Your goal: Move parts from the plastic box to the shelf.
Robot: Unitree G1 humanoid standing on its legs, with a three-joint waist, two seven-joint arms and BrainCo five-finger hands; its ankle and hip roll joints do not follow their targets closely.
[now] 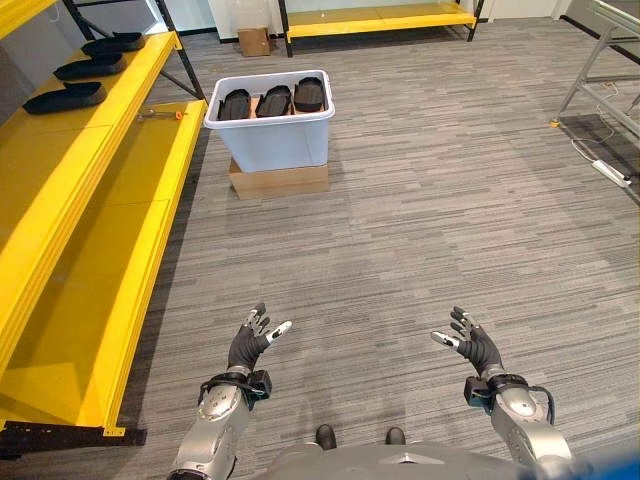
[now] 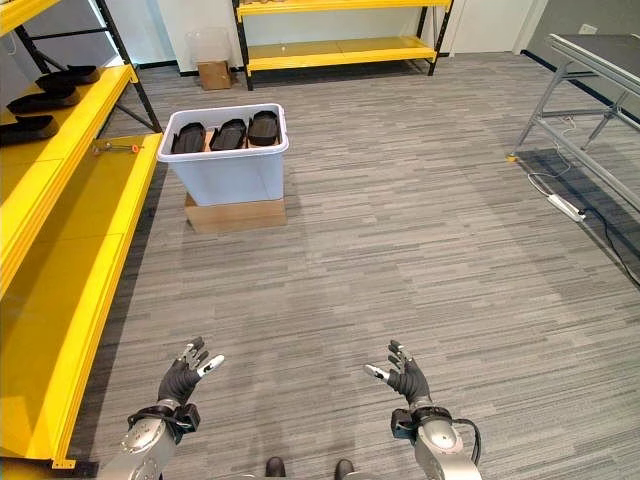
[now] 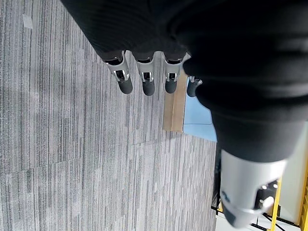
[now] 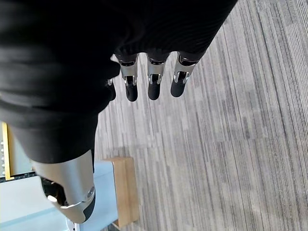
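Standing clear: the left hand and the right hand are hovering well above the grey carpet floor, fingers spread and relaxed, gripping nothing.
Wrist views: each hand's fingers are pointing straight out over bare carpet, with the thumb held apart.
Plastic box: the pale box is sitting well ahead of both hands, resting on a flat cardboard box.
Parts: three black parts are lying side by side inside the plastic box, upper ends showing above its rim.
Shelf: the yellow shelf is running along the robot's left side, just beside the plastic box.
Already shelved: three more black parts are lying in a row on the shelf's upper level, towards its far end.
On the lower level: a small tool with an orange handle is lying near the box.
Surroundings: a second yellow rack is lining the far wall with a small carton beside it; a metal table frame and a white power strip are sitting off to the right.
In the way: open carpet is stretching between the hands and the box.
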